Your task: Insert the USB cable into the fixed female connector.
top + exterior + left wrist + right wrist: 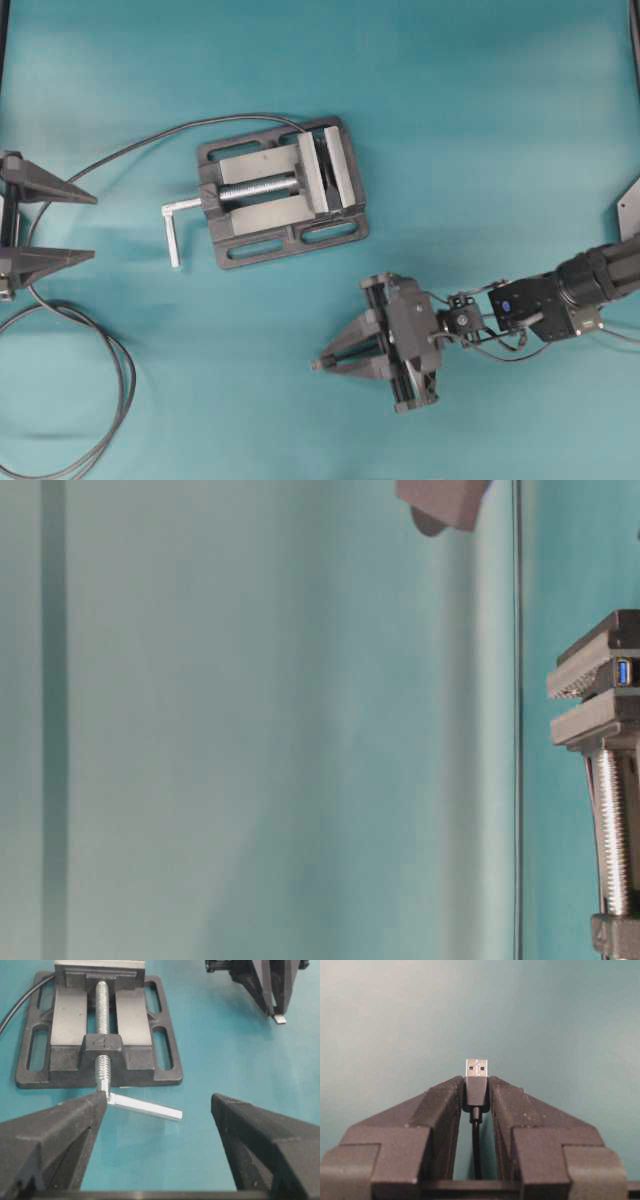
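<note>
Hands differed: your right hand [476, 1091] gripped the USB cable [476, 1089] by its plug, metal tip sticking out past the fingers, in front of the vise [283, 192]. Your left hand [90, 226] stood wide open at the worktop's [480, 130] left edge. The connector [624, 671] sat clamped in the vise.

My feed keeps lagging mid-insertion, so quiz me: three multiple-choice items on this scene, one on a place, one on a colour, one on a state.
1. Where is the fixed female connector?
A. clamped in the vise jaws
B. loose on the table
C. in the left gripper

2. What colour shows inside the connector?
A. red
B. blue
C. white

3. What is the right gripper doing?
A. standing open and empty
B. gripping the vise crank
C. pinching the USB cable plug

Key: 1 A, the table-level view shows it between the jaws; 2 B, a blue insert shows there; 3 C, the right wrist view shows the plug between the fingers, metal tip protruding.
</note>
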